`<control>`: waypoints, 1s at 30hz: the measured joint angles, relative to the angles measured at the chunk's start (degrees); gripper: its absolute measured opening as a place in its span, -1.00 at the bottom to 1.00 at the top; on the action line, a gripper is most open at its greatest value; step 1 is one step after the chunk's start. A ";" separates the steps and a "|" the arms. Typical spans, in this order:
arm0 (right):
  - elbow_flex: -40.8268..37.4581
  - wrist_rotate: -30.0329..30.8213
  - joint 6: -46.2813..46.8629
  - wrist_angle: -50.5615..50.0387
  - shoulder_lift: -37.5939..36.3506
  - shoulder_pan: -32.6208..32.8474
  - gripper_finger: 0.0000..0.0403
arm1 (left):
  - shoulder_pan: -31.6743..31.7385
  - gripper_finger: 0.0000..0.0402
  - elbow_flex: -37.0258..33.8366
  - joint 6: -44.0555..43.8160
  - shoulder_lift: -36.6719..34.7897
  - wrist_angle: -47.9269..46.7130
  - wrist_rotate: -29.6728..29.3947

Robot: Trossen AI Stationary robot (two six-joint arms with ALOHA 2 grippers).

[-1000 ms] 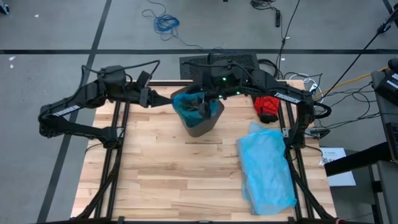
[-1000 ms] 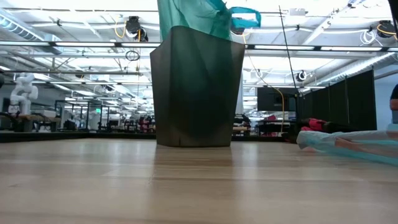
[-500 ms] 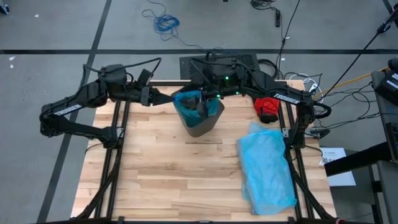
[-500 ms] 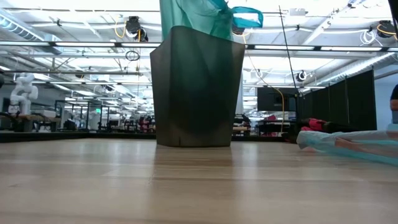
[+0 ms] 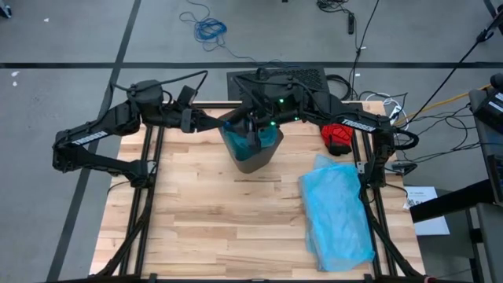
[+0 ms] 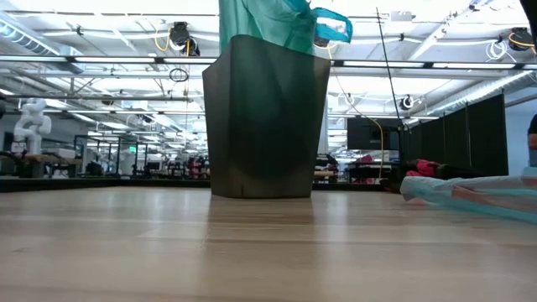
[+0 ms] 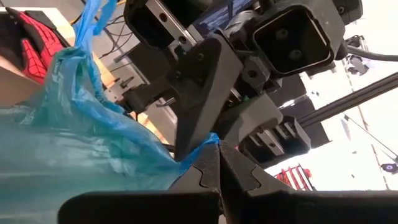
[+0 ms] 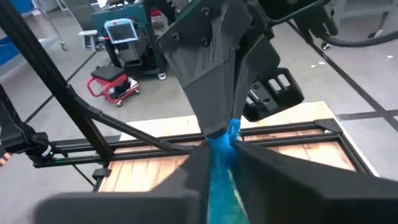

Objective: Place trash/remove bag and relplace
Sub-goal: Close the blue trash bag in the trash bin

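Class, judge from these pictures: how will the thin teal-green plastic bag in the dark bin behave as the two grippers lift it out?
The thin teal-green plastic bag looks floppy: it crumples and drapes above the dark bin. It probably stretches where the left gripper and right gripper pinch it. The bin might tip if the bag drags.

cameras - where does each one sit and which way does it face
High view: overhead, straight down on table; both arms meet at the bag in the bin.
Low view: tabletop height, level at bin and bag; no arms.
Left wrist: past the shut left gripper pinching bag.
Right wrist: right gripper around a blue handle.
All share the bag.
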 joint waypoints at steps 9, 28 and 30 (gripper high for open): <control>0.07 1.41 -0.99 2.03 -0.13 0.24 -1.00 | 0.00 -1.00 -0.04 5.10 -0.67 5.55 -0.55; -0.04 3.15 0.00 1.46 -0.40 0.24 -1.00 | -0.58 -0.38 0.02 20.82 -6.23 -11.61 -7.28; -0.04 3.15 0.02 1.54 -0.42 0.24 -1.00 | -1.23 -0.34 0.00 21.17 -5.45 -13.36 -7.85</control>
